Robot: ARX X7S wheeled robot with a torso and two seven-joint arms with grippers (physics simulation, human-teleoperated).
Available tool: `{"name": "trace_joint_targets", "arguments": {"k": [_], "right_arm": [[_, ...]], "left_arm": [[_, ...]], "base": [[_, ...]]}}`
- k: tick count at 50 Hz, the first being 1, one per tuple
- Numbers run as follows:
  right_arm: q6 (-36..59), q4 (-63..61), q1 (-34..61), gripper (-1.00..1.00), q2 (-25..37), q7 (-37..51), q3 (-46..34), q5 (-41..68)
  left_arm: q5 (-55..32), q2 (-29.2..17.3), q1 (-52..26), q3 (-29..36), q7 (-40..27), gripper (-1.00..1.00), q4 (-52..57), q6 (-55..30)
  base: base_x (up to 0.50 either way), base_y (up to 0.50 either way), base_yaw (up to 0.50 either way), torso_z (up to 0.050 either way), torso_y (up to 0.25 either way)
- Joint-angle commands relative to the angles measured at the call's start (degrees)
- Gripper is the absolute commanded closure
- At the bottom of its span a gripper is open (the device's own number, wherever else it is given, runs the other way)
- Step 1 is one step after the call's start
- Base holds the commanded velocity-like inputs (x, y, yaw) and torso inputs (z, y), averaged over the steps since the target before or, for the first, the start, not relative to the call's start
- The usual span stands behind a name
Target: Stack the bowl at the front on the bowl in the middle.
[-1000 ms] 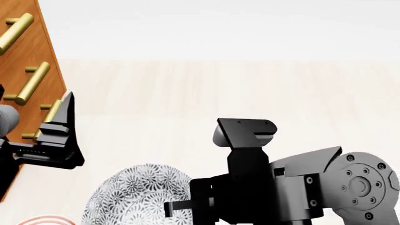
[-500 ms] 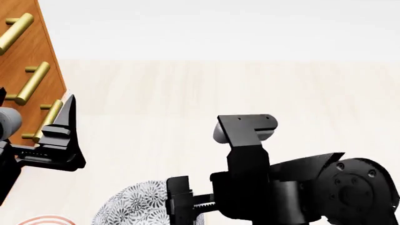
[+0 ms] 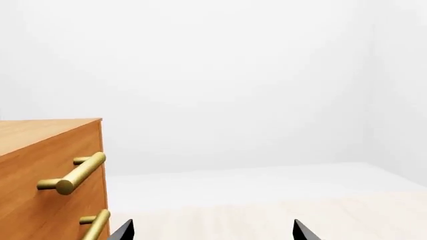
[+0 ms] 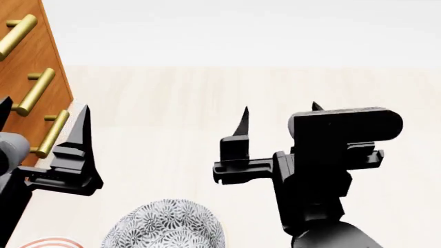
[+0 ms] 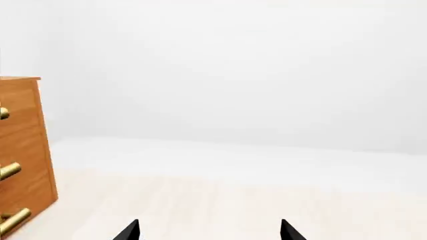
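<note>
A grey floral-patterned bowl (image 4: 165, 226) sits at the head view's lower edge, below and between my two arms. The rim of a red-ringed bowl (image 4: 48, 242) peeks in at the lower left corner. Which one is the front bowl or the middle bowl I cannot tell. My left gripper (image 4: 43, 111) stands open beside the dresser, holding nothing. My right gripper (image 4: 279, 111) is open too, raised above and to the right of the floral bowl, fingers pointing away from me. Neither wrist view shows a bowl, only the open left gripper (image 3: 212, 231) and right gripper (image 5: 209, 230).
A wooden dresser (image 4: 28, 51) with brass bar handles (image 4: 34, 92) stands at the left, close to my left gripper. It also shows as the dresser (image 3: 47, 165) in the left wrist view and the dresser (image 5: 20, 150) in the right wrist view. Pale wooden floor (image 4: 276, 88) stretches ahead.
My right arm has swung up from the floral bowl, and its gripper now points forward with the fingers spread. The left gripper has dropped slightly. More of the bowl shows.
</note>
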Motion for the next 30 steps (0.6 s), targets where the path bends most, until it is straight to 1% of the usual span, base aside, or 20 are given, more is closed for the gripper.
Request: {"name": "trace_joint_targets", "arguments": {"k": [1, 9, 30], "right_arm": [[-12.87, -8.94, -7.94, -1.00, 0.24, 0.67, 1.88, -13.69], [-15.45, -11.30, -9.35, -1.00, 0.97, 1.40, 2.77, -15.44], [-16.24, -16.04, -10.13, -1.00, 2.40, 3.01, 2.83, -17.78]], "left_arm": [[3.03, 1.09, 2.68, -0.34, 2.39, -1.00, 1.20, 4.61], [2.95, 0.82, 2.53, -0.16, 2.12, -1.00, 1.41, 4.51], [1.99, 0.44, 1.22, 0.22, 1.08, -1.00, 2.04, 3.10]], "base": [[0.00, 0.00, 0.00, 0.000, 0.000], [0.00, 0.00, 0.00, 0.000, 0.000], [0.00, 0.00, 0.00, 0.000, 0.000]]}}
